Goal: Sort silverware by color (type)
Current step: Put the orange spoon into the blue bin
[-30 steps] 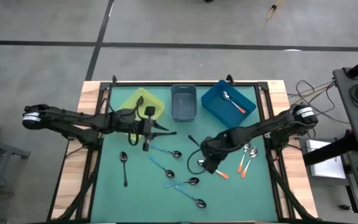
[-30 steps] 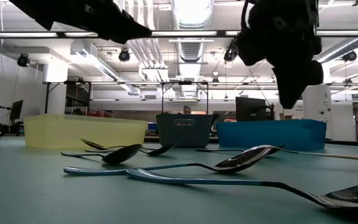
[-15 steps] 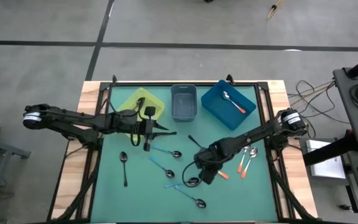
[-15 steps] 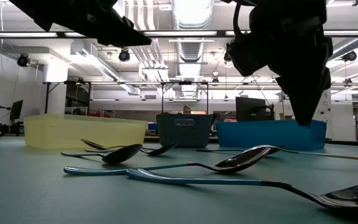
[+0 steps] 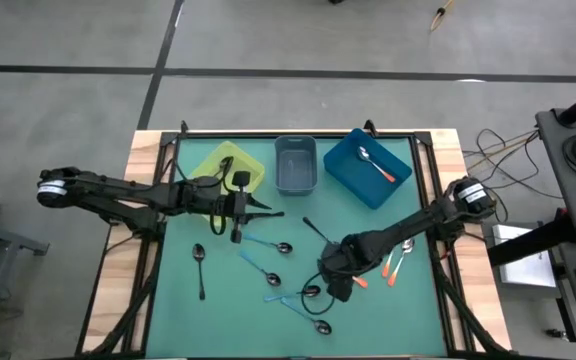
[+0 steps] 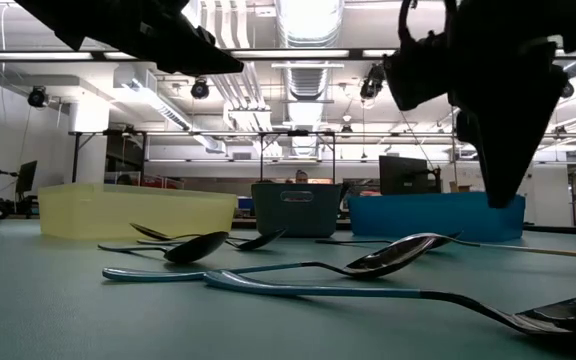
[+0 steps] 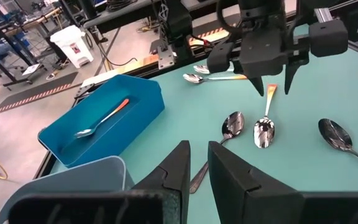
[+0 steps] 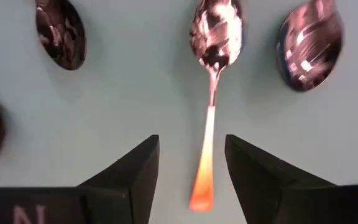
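So far only one orange-handled metal spoon is lying in the blue plastic bin, while the right gripper, fingers spread, is straddling another orange-handled spoon on the green table among the other loose spoons.

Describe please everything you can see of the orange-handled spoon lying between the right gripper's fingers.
The orange-handled spoon has a shiny metal bowl, a thin metal neck and an orange handle. It lies flat on the green table, bowl pointing away from the right gripper, whose open fingers straddle the handle end without touching it.
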